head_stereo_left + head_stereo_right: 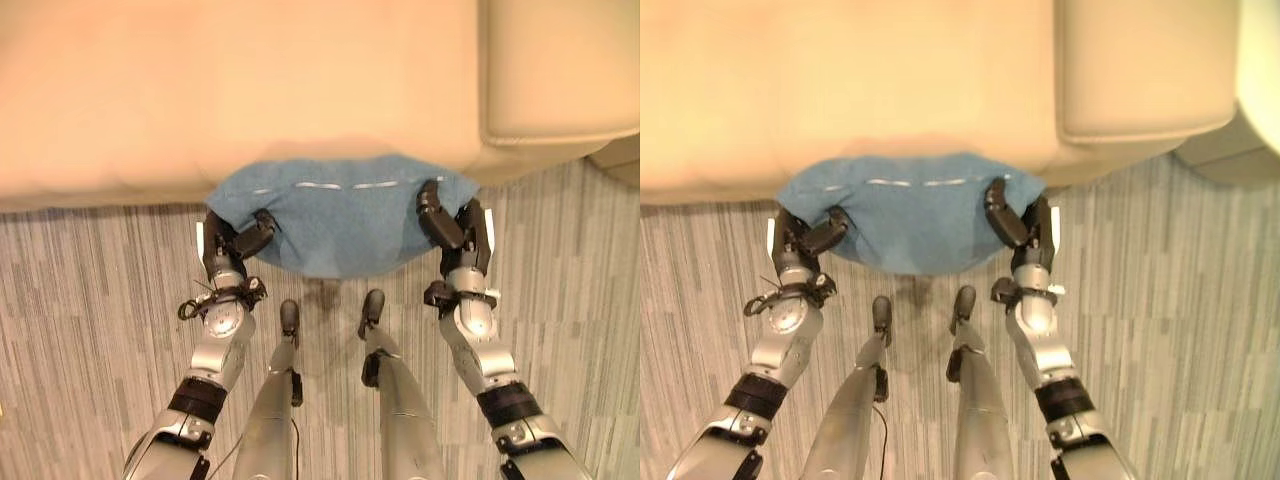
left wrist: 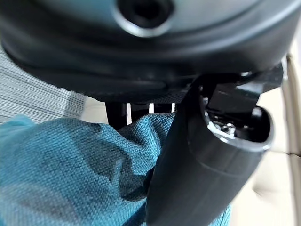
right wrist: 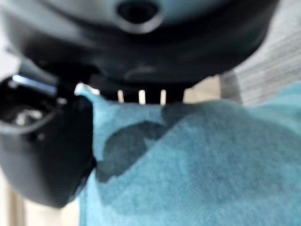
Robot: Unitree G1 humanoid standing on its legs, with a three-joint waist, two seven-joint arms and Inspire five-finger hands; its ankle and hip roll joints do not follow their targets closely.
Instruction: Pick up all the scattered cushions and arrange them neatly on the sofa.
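Together the left hand [image 1: 238,243] and right hand [image 1: 452,226] pinch a soft, woven blue cushion [image 1: 340,215] by its 9 and 3 o'clock corners, its far edge against the smooth beige sofa [image 1: 200,90] at 12 o'clock above striped grey flooring [image 1: 90,300]

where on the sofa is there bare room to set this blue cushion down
The seat of the sofa lies bare ahead, from its front edge to the raised armrest on the right. It is crowded at the edge, where the left hand and right hand grip the blue cushion.

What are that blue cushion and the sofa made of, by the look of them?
The blue cushion, held between the left hand and the right hand, looks like coarse woven fabric: the weave shows up close. The cream sofa looks smooth and slightly glossy, perhaps leather or imitation leather.
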